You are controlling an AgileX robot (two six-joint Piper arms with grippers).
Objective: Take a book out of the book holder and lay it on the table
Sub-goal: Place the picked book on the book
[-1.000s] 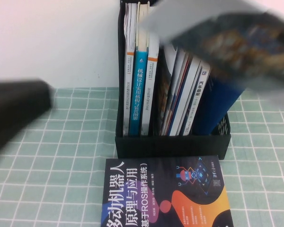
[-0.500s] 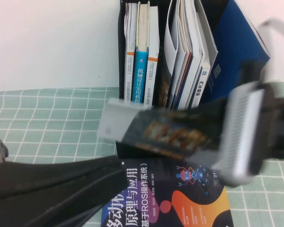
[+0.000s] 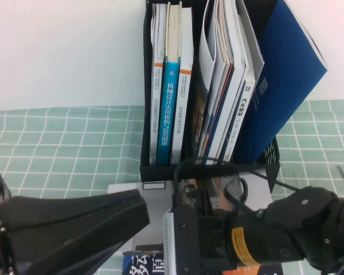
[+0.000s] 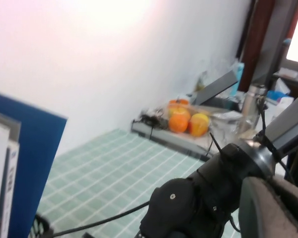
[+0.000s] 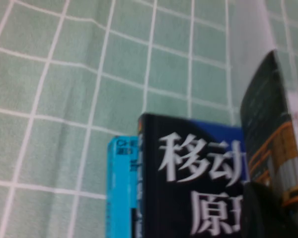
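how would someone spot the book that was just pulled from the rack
Start at the black book holder on the green checked table. Before its front rim, the right gripper holds the book low. Unlike the dark navy book beneath, its cover is white-grey.

So my right arm (image 3: 286, 235) is stretched low across the near side, coming in from about 4 o'clock and pointing toward 9, wrist rolled sideways. My right gripper (image 5: 268, 208) is clamped shut on the book (image 5: 275, 144). My left gripper (image 3: 74, 232) sits high at around 8 o'clock, aimed toward 3.
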